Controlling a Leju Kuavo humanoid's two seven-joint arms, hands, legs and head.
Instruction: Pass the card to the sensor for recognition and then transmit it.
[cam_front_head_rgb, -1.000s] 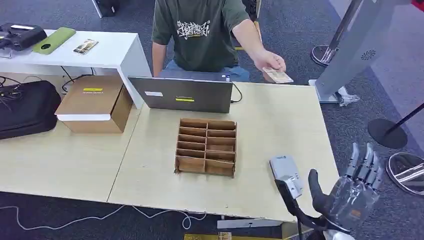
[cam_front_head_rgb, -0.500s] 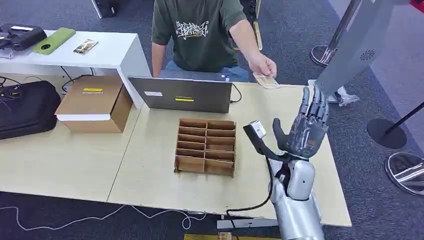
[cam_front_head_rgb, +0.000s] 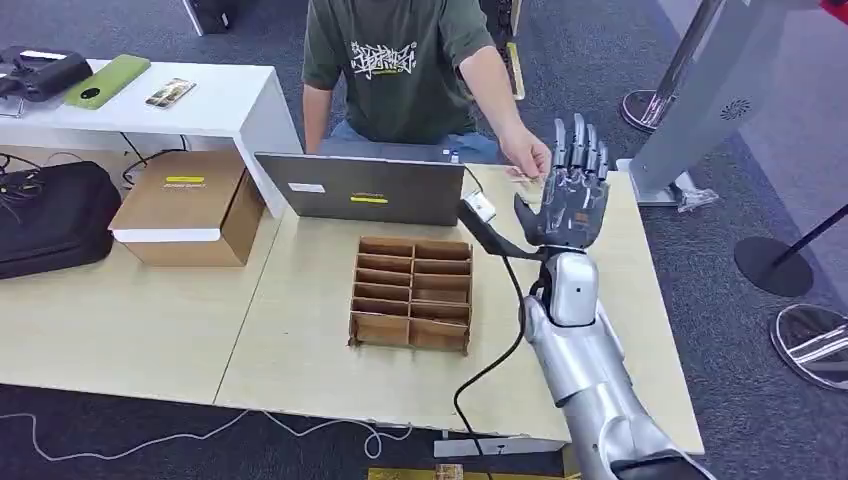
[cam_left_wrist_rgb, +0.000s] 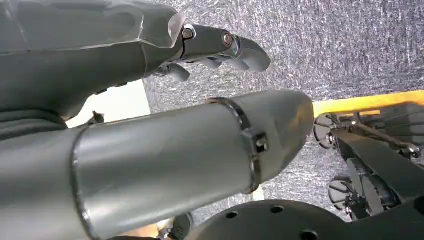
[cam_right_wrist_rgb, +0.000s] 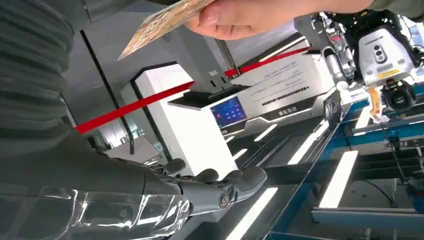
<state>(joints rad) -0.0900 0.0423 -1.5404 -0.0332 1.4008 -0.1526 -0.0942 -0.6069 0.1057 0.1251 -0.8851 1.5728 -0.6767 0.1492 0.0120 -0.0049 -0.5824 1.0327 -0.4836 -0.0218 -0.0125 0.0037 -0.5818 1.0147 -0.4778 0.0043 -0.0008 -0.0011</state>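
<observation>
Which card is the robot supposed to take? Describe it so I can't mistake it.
Find the person seated behind the laptop at the table's far edge. The card is the thin patterned one their outstretched hand holds, beside the robot's raised right hand; another card lies on the white side table.

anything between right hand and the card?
Nothing visible. The right hand is raised with fingers spread beside the card, which a person's hand holds out over the table's far edge. That grip is the only thing on the card.
</observation>
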